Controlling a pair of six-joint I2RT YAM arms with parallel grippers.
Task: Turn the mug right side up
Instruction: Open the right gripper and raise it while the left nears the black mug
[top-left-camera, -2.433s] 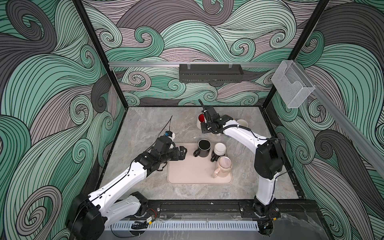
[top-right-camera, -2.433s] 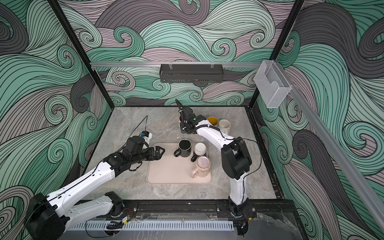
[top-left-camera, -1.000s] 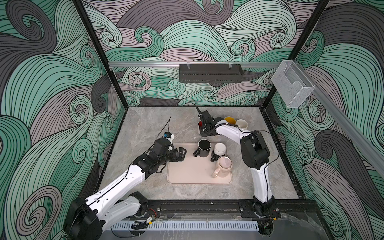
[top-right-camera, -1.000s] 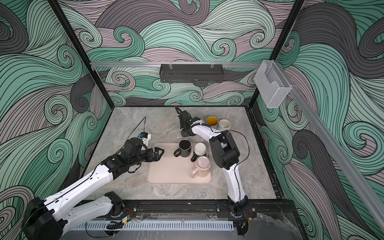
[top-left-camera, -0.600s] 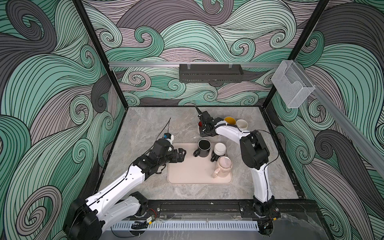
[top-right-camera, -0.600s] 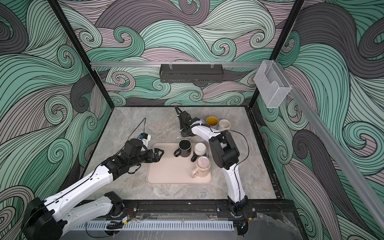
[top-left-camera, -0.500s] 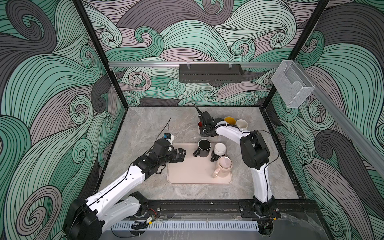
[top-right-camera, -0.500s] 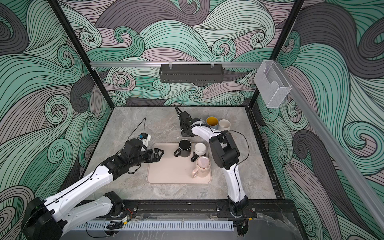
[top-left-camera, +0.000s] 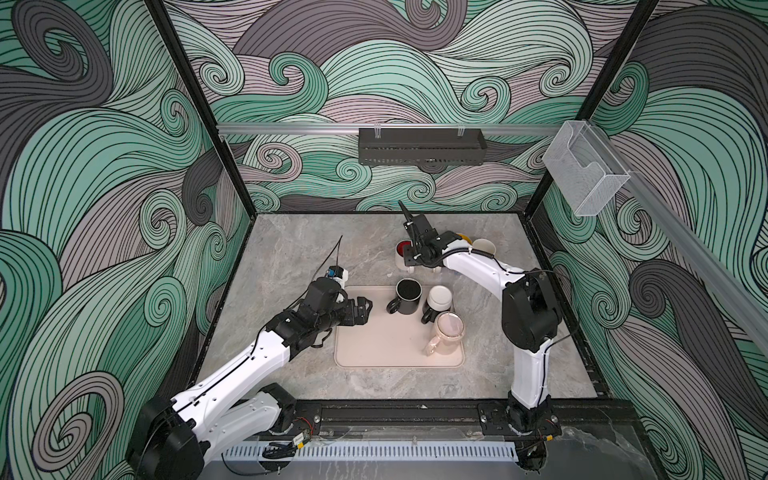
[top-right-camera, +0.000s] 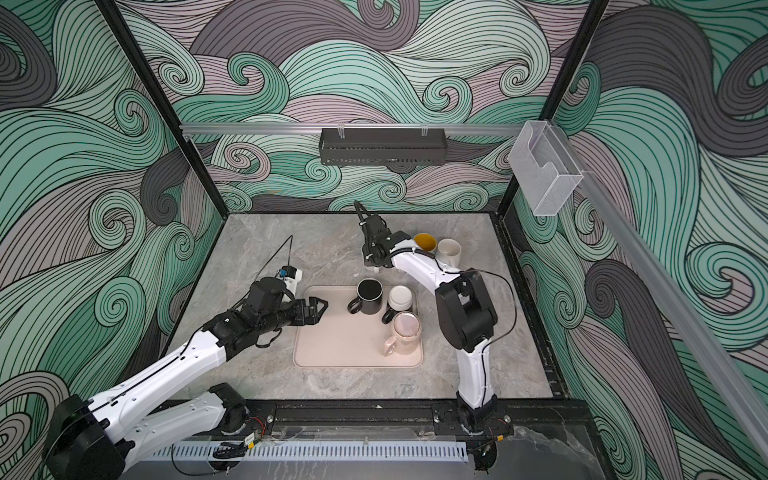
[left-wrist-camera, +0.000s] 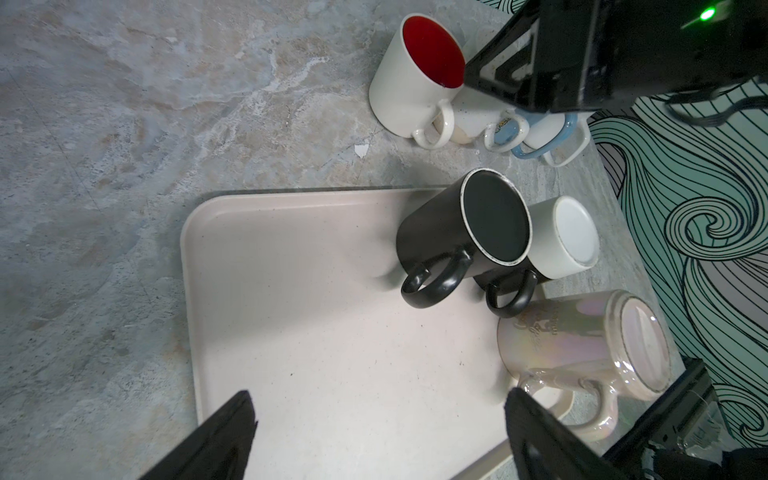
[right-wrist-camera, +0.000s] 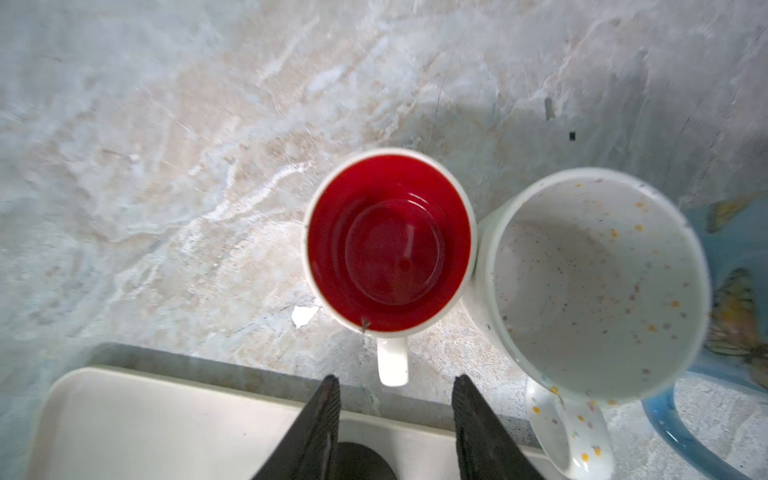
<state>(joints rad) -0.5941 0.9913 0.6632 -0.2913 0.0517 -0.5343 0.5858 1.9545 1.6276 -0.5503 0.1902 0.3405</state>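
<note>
Mug (right-wrist-camera: 388, 245) with the red lining stands upright on the table (right-wrist-camera: 166, 166) beyond the far edge of the tray (left-wrist-camera: 291, 257), just beside a speckled mug (right-wrist-camera: 594, 282); in a top view the right arm (top-left-camera: 473, 266) covers most of the mug (top-left-camera: 401, 248). The right gripper (right-wrist-camera: 395, 380) hangs by its handle, jaws parted and empty. The left gripper (left-wrist-camera: 379, 395), spread wide and empty, hovers over the tray's left edge, and only its fingertips show in its wrist view.

The table (top-left-camera: 291, 257) holds a tray (top-left-camera: 374, 345), a red mug (top-left-camera: 401, 251) just beside a speckled mug (right-wrist-camera: 598, 291), a yellow mug (top-right-camera: 424, 242) and a cream mug (top-right-camera: 449, 250)
</note>
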